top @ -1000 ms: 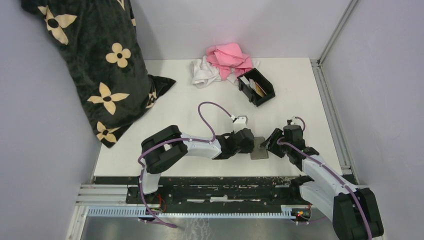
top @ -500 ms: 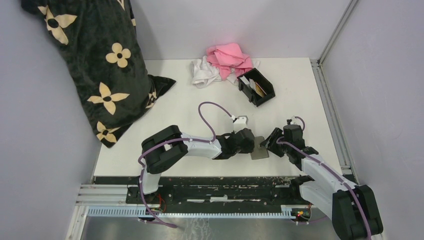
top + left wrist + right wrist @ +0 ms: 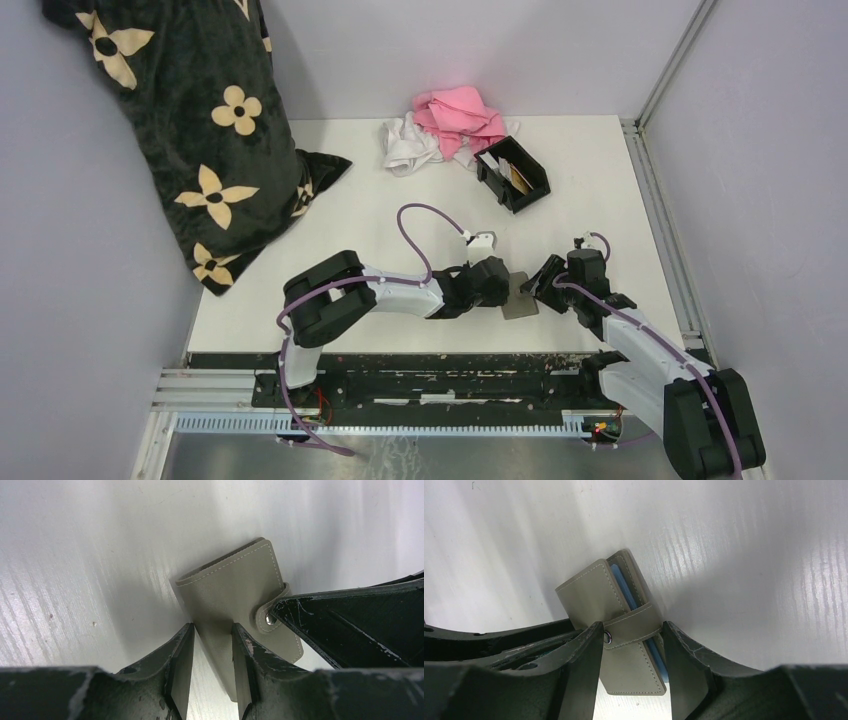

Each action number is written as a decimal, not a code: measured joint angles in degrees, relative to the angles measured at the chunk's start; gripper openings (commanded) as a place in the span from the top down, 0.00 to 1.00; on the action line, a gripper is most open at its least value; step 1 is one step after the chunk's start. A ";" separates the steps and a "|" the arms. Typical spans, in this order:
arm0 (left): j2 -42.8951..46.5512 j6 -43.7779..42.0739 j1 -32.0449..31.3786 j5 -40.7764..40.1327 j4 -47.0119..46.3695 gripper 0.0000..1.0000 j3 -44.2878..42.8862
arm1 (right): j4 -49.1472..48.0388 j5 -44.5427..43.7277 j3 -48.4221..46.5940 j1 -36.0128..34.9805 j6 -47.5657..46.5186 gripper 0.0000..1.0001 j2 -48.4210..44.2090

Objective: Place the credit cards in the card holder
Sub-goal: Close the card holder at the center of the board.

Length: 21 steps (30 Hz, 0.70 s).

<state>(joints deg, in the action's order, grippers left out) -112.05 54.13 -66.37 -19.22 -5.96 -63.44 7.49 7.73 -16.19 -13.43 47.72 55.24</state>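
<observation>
Left end effector and right end effector are both at the strapped wallet on the table. A blue card is inside it, not yet removed; other cards already stand in the far holder.

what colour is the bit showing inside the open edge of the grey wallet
Light blue: a thin layer inside the wallet, clearest in the right wrist view.

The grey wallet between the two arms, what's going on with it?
Both arms are at the closed grey wallet. The right gripper has its jaws part open on either side of the snap strap. The left gripper straddles the other end, though its grip is unclear. A blue card shows inside the wallet. The card holder at the back already has some cards in it.
</observation>
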 measured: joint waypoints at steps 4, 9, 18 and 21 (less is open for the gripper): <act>-0.13 0.00 -0.04 0.00 0.22 0.58 -0.26 | -0.22 0.02 0.04 0.04 0.00 0.46 0.15; -0.44 0.00 -0.04 -0.20 0.31 0.59 -0.68 | -0.72 -0.02 0.04 0.11 0.00 0.46 0.50; -0.52 0.00 -0.04 -0.24 0.31 0.58 -0.76 | -0.94 -0.24 0.04 0.09 0.11 0.46 0.70; -0.52 0.00 -0.04 -0.26 0.33 0.58 -0.79 | -1.03 -0.39 0.04 0.04 0.33 0.46 0.81</act>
<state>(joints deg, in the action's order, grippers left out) -112.57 54.13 -66.41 -19.49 -5.63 -64.23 6.46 7.33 -16.14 -13.39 48.05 56.05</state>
